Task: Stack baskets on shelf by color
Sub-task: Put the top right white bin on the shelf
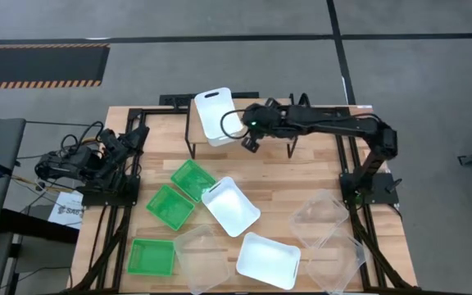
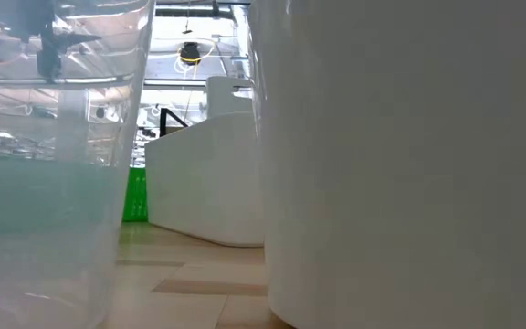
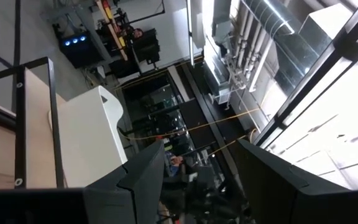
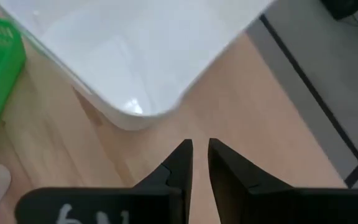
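One white basket (image 1: 215, 115) lies on the shelf (image 1: 273, 141), its far end past the shelf's far edge. My right gripper (image 1: 248, 141) hovers by its near right corner (image 4: 135, 112), fingers almost together on nothing. Three green baskets (image 1: 193, 179) (image 1: 169, 205) (image 1: 152, 256), two white baskets (image 1: 230, 205) (image 1: 267, 260) and three clear baskets (image 1: 201, 254) (image 1: 319, 217) (image 1: 334, 262) rest on the table. My left gripper (image 1: 133, 138) is parked at the table's left edge, open (image 3: 197, 168).
The low view is blocked by a clear basket (image 2: 53, 164) and a white basket (image 2: 400, 164) close to the lens. Black frame rails run along the table's sides (image 1: 355, 188). Bare wood lies between the shelf and the right clear baskets (image 1: 301, 180).
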Tool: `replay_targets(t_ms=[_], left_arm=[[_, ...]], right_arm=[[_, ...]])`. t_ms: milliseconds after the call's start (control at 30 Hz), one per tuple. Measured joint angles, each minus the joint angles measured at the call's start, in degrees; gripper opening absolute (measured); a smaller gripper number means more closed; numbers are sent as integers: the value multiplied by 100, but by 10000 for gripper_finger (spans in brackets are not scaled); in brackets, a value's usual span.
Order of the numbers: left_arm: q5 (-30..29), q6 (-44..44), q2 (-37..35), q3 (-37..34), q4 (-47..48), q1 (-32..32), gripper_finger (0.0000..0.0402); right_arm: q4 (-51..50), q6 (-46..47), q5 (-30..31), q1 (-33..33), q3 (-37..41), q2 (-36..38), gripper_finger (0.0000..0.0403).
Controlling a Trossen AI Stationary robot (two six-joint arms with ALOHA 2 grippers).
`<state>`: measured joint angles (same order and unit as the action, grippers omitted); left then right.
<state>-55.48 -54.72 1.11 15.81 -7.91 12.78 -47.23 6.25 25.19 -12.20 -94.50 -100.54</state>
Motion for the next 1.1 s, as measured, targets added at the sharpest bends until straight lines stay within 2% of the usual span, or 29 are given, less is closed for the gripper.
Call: replay_targets(t_ms=[133,267,500,767,800,967,1100], left_arm=[[11,-2,-1,0,-1,0,185],[13,-6,0,0,-1,-1,185],[10,20,0,0,14,-1,185],[5,-92,1,0,240,0,185],[6,-114,-1,0,244,-1,185],[5,-127,1,0,246,0,185],[7,-138,0,0,246,0,185]], right_arm=[[227,-32,-70,57,7,-326,74],[519,-65,-419,149,2,-386,74],[1744,-587,-825,415,-2,-254,74],[1601,-665,-594,407,-4,177,74],[1622,-632,-709,371,-4,232,74],[1982,-522,-2058,317,-7,275,74],[2169,-256,-2149,486,-13,-61,74]])
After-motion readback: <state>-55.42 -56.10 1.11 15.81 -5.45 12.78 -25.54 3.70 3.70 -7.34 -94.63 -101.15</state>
